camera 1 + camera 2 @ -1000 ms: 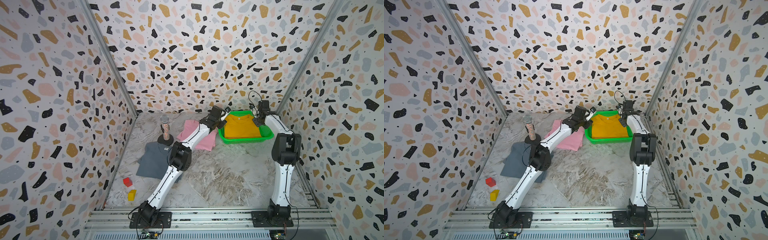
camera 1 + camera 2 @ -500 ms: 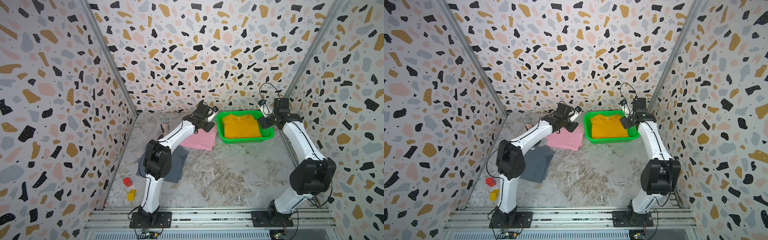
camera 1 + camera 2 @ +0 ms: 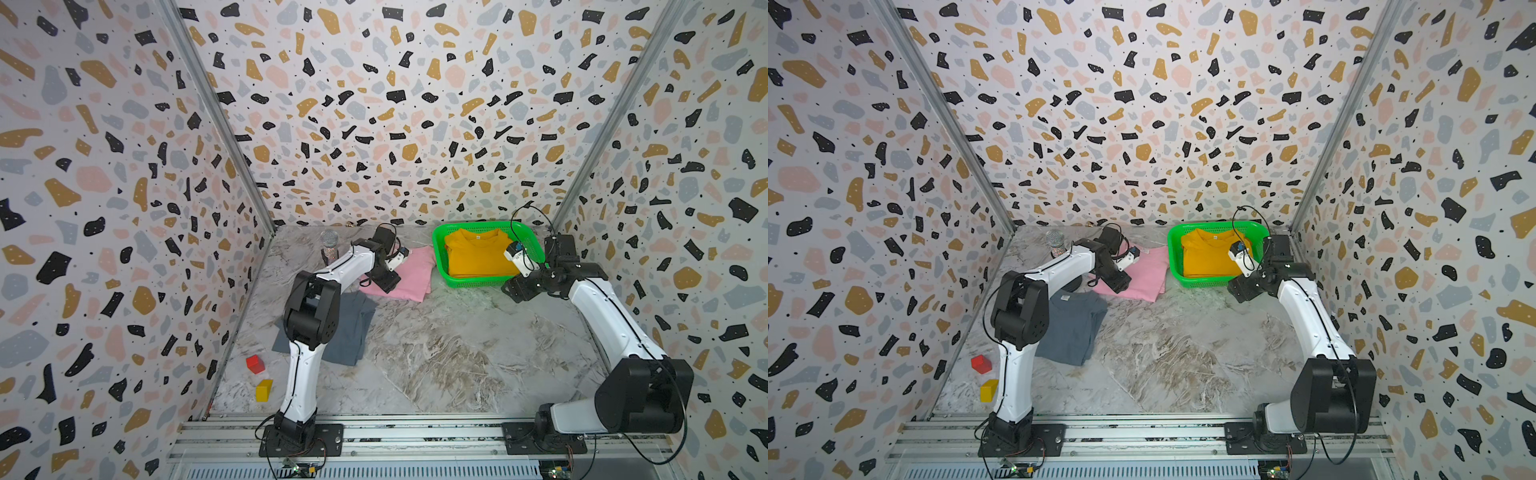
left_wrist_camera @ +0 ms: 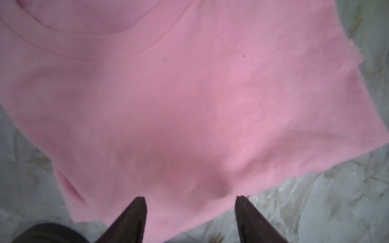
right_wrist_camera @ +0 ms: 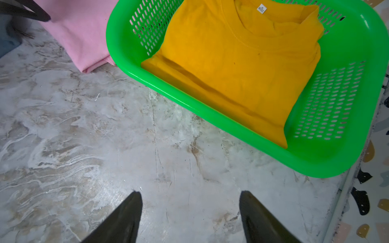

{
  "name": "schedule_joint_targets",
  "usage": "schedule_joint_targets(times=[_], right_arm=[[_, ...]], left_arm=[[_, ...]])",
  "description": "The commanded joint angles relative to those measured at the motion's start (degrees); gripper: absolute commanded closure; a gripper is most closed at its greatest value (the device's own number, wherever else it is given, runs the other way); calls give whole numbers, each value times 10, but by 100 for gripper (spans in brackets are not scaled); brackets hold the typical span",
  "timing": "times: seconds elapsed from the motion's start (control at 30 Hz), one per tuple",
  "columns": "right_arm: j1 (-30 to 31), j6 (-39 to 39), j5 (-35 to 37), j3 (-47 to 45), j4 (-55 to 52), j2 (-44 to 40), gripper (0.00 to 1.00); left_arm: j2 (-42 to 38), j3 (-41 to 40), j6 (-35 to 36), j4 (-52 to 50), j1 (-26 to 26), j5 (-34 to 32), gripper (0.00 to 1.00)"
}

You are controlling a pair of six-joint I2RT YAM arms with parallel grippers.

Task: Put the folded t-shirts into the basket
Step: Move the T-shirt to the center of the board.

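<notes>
Spread over the edge of the pink shirt point(image 4: 189, 94) lying on the counter point(image 5: 105, 126) beside the basket point(image 5: 328, 105), the left pincer point(image 4: 190, 197) should scoop under every folded layer before pinching, while the right pincer point(image 5: 190, 194) hangs spread and empty.

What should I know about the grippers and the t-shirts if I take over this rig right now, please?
Left gripper: jaws open, empty, at the pink t-shirt's edge.
Right gripper: jaws open, empty, over bare table beside the green basket.
Done: the yellow t-shirt lies in the basket; anything under it is hidden.
Left: the pink t-shirt, on the table beside the basket, and the grey-blue t-shirt, on the table farther from it.
</notes>
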Motion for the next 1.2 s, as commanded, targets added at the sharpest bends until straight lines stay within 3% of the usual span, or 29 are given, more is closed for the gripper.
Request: schedule_joint_targets(times=[0.0,0.17,0.77,1.17], right_arm=[[2,-1,-18,3,-1,1,22],[2,-14,-3,0,-3,1,23],[3,-25,21,0,-3,2,23],[0,-26,44,0,-1,15,23]], left_arm=[[31,61,-3,-56,-3,1,32],[57,61,-9,-83,-14,7,34],[-60,-190,-117,23,-154,92,42],[-121,-343,-103,94,-263,130,45]])
